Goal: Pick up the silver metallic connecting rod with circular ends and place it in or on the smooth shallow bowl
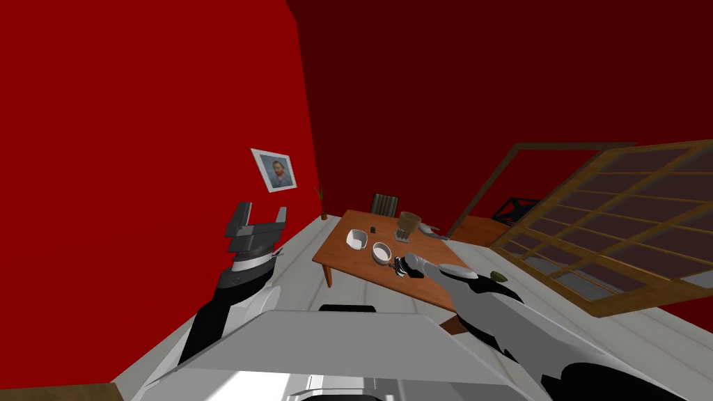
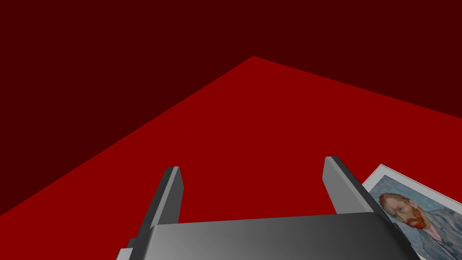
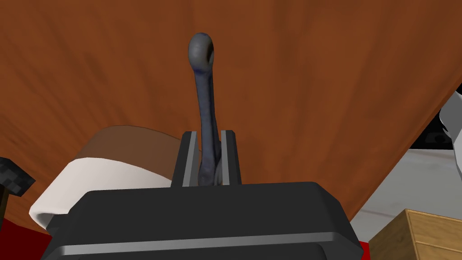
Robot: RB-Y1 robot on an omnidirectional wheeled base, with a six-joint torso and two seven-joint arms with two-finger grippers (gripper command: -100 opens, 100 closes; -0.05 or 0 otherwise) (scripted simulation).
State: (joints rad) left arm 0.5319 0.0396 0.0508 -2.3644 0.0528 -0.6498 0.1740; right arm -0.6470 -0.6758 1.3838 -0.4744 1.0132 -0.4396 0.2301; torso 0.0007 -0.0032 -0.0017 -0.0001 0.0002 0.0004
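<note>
- Two arms; one working. Left pincer [image 1: 262, 210] is raised beside the red wall [image 1: 139, 139], well apart from the counter [image 1: 351, 266], presumably parked clear of the work. Its wrist view shows the fingers [image 2: 171, 189] spread wide with nothing between them.
- Shallow bowl [image 1: 374, 255], white rim and whitish hollow, sits on the counter just left of the right pincer [image 3: 208, 133], so the carry looks short.
- Right pincer is closed flat on the shank of the connecting rod [image 3: 204, 97]. The rod juts ahead, ring end [image 3: 201, 48] foremost, over the wood; clearance cannot be judged.
- Head view gives the hand's place relative to the bowl; right wrist view gives the grip itself and the bowl wall close alongside.
</note>
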